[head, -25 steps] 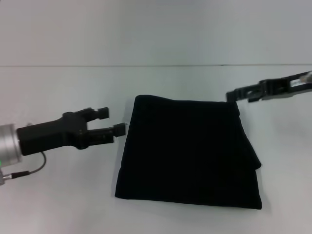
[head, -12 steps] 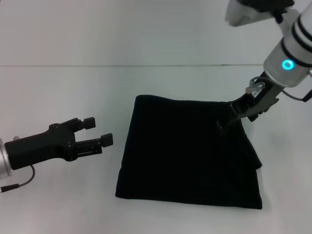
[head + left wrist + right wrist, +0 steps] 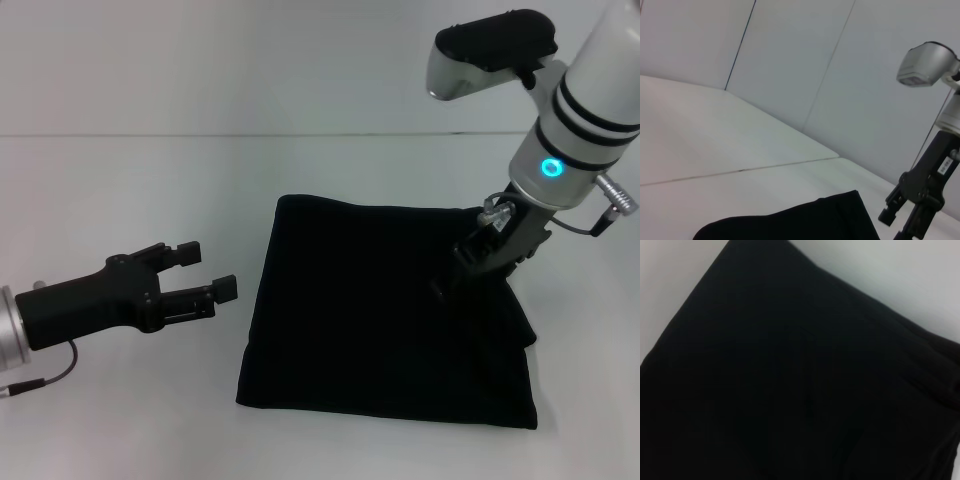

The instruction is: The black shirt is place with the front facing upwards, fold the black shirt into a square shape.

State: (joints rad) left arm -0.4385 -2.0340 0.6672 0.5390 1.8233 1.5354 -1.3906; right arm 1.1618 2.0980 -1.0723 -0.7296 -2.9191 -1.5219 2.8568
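Head view — right gripper (image 3: 452, 283) over black shirt (image 3: 380, 310)

Plain black shirt (image 3: 385, 310), white table (image 3: 120, 190)

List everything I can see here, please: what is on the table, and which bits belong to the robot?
black shirt: one, black, folded into a rough square, lying flat mid-table.
table: one, white, under everything.
wall: pale grey, behind the table.
left gripper: one, black, fingers open, held off the shirt's left edge, not touching it.
right gripper: one, black on a white arm with a blue light ring, pointing down onto the shirt near its far right corner; its fingers merge with the dark cloth.
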